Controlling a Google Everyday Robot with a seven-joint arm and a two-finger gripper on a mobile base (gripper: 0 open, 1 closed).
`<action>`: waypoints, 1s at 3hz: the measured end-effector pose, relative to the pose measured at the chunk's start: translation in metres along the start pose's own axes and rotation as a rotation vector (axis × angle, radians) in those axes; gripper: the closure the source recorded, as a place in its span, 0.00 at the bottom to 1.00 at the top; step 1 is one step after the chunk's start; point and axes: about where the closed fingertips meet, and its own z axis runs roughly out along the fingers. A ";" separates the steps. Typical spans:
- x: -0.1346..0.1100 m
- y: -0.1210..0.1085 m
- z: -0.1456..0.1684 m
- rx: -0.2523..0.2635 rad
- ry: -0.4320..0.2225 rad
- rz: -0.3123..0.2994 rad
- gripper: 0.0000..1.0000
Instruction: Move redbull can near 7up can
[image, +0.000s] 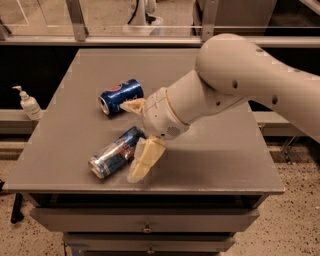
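The redbull can (115, 153) lies on its side near the front left of the grey table (220, 155), silver top toward the front left. My gripper (138, 134) is open just above the can's far right end. One cream finger (133, 105) is beside the Pepsi can, and the other finger (145, 160) is low at the redbull can's right side. The fingers do not hold the can. The 7up can is hidden behind my arm.
A dark blue Pepsi can (119, 96) lies on its side behind the redbull can. A soap pump bottle (28, 103) stands on a ledge left of the table. My big white arm (240, 85) covers the table's right back. Drawers sit under the front edge.
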 end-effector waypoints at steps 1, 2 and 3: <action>0.003 0.002 0.014 -0.025 0.036 -0.035 0.00; 0.004 0.004 0.026 -0.054 0.053 -0.057 0.18; 0.006 0.002 0.027 -0.064 0.073 -0.069 0.41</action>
